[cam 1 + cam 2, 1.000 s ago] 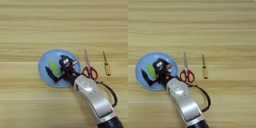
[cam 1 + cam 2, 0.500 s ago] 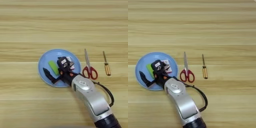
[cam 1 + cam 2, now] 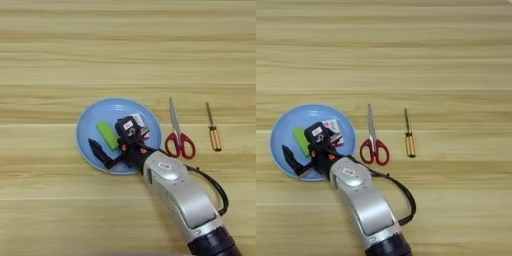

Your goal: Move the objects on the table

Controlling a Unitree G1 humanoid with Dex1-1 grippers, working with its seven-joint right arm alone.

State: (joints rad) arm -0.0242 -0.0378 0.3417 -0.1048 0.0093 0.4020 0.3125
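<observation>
Right now my claw (image 3: 116, 142) hangs over the blue plate (image 3: 90, 125), reaching in from the lower right along the silver forearm (image 3: 182, 197). One black finger (image 3: 99, 151) splays out toward the plate's lower left, well apart from the bulk of the claw head, so I read the claw as spread wide with the green block between the fingers. The other finger I cannot pick out against the dark head.

The green block (image 3: 107, 134) lies flat on the plate just left of the claw head, in the space the spread finger brackets. That looks to me like either a fresh drop or a lineup for a grab; I cannot say which. The white-and-red box (image 3: 137, 120) also sits on the plate, partly hidden behind the claw, near the right rim.

Off the plate, the scissors (image 3: 177, 131) lie on the surface (image 3: 125, 50) just right of the rim, blades pointing away from me, red handles near the forearm. The screwdriver (image 3: 213, 130) lies parallel further right. I judge both remain to be moved, if the plate is where things go.
</observation>
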